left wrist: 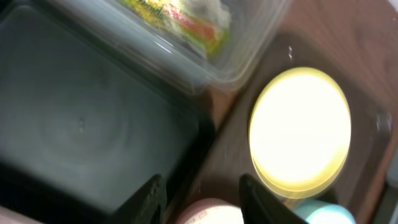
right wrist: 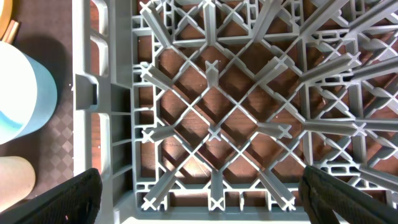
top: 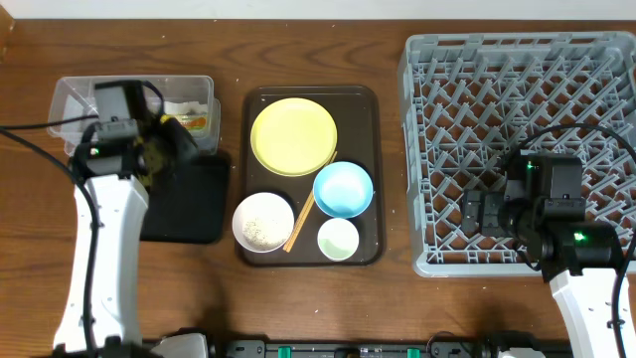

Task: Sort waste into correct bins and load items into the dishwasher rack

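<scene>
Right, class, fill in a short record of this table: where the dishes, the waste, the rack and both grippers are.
Serving tray: holds yellow plate, blue bowl, white bowl, cup, chopsticks
Clear tub: holds snack wrapper
Black tray: next to the tub
Dishwasher rack: no dishes seen inside
Left gripper: open, over the tray's edge
Right gripper: open, over the rack
</scene>
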Tool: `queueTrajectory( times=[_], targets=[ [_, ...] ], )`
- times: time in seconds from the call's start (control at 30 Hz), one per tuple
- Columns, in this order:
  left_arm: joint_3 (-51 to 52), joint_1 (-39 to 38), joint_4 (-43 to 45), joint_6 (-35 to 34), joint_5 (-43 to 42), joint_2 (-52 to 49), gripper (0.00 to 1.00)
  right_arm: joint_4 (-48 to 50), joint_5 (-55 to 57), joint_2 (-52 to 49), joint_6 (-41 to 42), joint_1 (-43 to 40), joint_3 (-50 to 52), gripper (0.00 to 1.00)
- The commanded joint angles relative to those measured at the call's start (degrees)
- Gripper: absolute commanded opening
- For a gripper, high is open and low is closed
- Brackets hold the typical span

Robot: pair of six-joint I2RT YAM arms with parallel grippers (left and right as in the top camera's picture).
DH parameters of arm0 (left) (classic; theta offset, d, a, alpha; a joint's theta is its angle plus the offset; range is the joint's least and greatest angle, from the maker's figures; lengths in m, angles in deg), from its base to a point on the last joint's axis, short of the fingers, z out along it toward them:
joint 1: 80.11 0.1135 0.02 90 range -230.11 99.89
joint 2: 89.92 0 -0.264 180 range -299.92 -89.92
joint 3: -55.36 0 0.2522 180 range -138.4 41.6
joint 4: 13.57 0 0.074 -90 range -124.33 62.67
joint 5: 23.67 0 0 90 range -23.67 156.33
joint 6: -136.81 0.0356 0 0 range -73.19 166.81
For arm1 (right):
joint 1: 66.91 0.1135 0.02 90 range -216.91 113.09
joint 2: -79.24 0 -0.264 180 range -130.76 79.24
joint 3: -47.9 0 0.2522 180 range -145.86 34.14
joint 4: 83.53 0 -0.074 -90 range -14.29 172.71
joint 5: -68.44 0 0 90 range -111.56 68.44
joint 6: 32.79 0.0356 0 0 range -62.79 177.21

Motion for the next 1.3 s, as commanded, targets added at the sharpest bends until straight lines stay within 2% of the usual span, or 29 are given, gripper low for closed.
queueTrajectory(
  times=[0.0, 0.37, 0.8, 1.1, 1.13, 1.27],
  targets=[
    [-0.68, -4.85, -4.85, 1.20, -0.96, -0.83, 0.41, 0.11, -0.46, 0.22, 0.07, -0.04, -1.11, 0.99],
    [1.95, -20.41, -5.53, 0.96, -0.74, -9.55, 0.41, 0.04, -0.46, 0.22, 0.09, -0.04, -1.11, 0.99],
    [1.95, -28.79, -4.07, -2.08, -0.79, -23.63, 0.41, 0.00, -0.46, 0.22, 0.09, -0.04, -1.11, 0.99],
    [1.95, -31.56, -2.19, -3.43, -0.76, -25.51, 0.19, -0.02, -0.46, 0.22, 0.09, -0.04, -1.11, 0.99],
    [1.95, -31.80, -2.23, -3.43, -0.76, -25.53, 0.13, -0.02, -0.46, 0.22, 0.09, -0.04, -1.11, 0.99],
    [1.95, -32.61, -2.40, -3.43, -0.76, -25.53, 0.09, -0.07, -0.46, 0.22, 0.09, -0.04, -1.11, 0.99]
  ],
)
